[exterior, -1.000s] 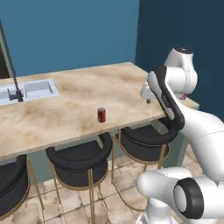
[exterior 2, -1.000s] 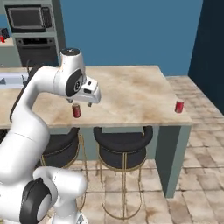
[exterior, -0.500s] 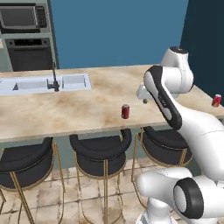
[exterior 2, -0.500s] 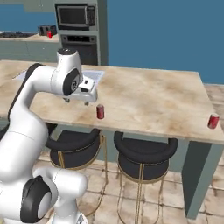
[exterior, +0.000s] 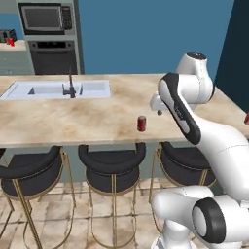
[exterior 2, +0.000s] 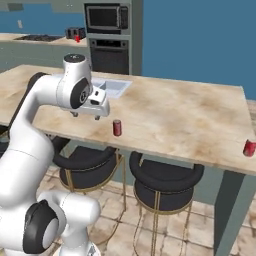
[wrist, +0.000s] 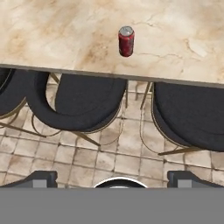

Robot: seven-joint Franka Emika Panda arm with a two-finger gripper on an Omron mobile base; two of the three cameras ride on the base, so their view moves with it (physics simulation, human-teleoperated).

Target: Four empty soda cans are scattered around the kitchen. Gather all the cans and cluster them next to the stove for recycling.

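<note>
Beige marble counter bears an upright soda can; fingers apart, empty.

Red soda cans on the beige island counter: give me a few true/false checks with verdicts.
1. A small red soda can with a silvery top stands upright near the front edge of the beige marble counter. True.
2. The two-finger gripper is shut on that can. False: it is open and apart from the can.
3. A second red can sits at the counter's far right end. True.
4. The near can lies inside the sink. False: it is on bare counter, away from the sink.
5. Black round stools stand below the counter edge. True.
</note>
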